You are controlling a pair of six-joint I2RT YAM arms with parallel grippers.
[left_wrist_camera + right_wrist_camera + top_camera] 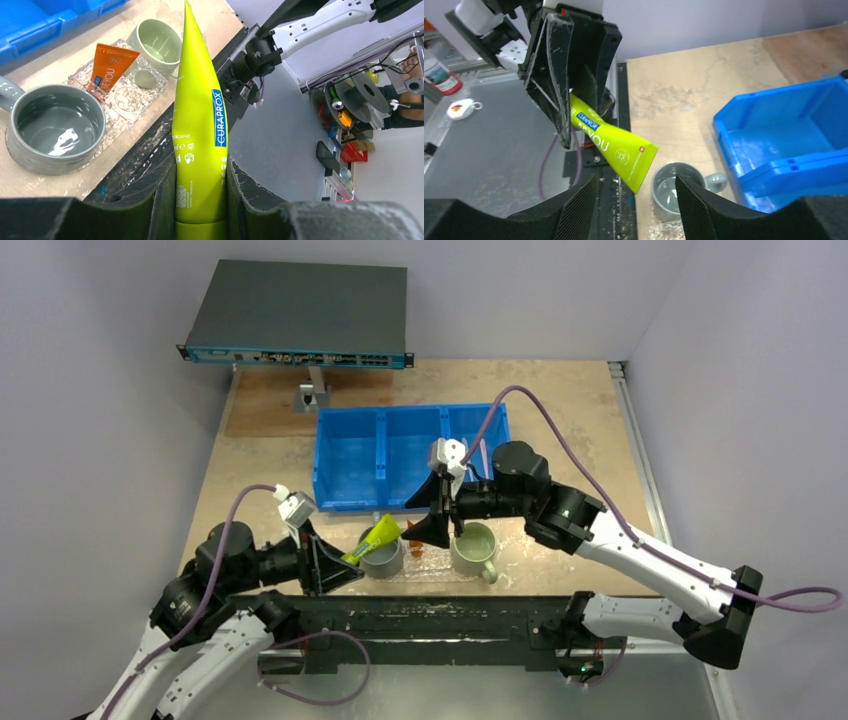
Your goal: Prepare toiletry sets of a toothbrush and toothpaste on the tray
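Note:
My left gripper (200, 192) is shut on the lower end of a green toothpaste tube (200, 115), which it holds up over the near edge of the table. In the top view the green tube (378, 537) slants over the grey mug (383, 560), held by the left gripper (338, 565). An orange toothpaste tube (110, 67) lies on the clear pebbled tray (131, 97) between the two mugs. My right gripper (636, 212) is open and empty, hanging above the tray (428, 568) and facing the green tube (621, 150). Toothbrushes are in view in the right compartment of the blue bin.
The grey mug (52, 127) and a pale-green mug (474, 550) stand at the two ends of the tray. A blue three-compartment bin (400, 455) sits behind them. A dark network box (300, 315) stands on a post at the back.

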